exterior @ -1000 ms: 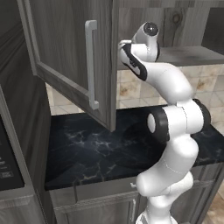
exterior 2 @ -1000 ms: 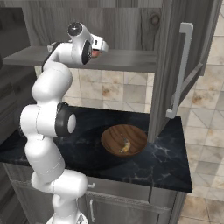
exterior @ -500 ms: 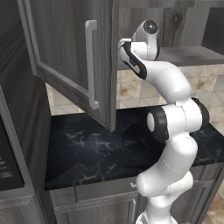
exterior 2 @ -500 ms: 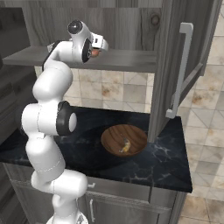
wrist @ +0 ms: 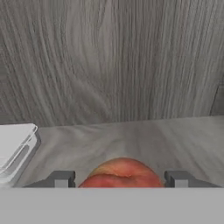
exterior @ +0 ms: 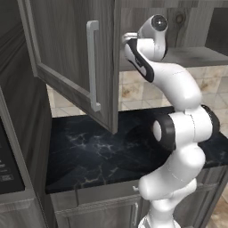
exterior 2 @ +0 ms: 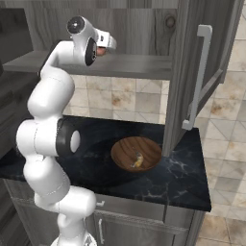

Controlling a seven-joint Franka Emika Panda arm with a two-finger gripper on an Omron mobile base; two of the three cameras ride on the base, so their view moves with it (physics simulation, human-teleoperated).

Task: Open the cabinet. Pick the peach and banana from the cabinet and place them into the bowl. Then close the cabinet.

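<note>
Since the earlier frame, jaws have narrowed from fully spread. Gripper [wrist: 118, 179] reaches over the shelf of the open cabinet [exterior 2: 192, 72], fingers [wrist: 59, 178] pinching the peach [wrist: 121, 173]. Banana [exterior 2: 138, 161] lies in the bowl [exterior 2: 126, 150] on the counter [exterior 2: 182, 182].

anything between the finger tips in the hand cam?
The peach sits between the gripper's two finger tips, just above the cabinet shelf, in the hand view.

Even, soft rendered light, faint shadows under the arm on the counter [exterior: 89, 151], slightly blurry, no glare
</note>
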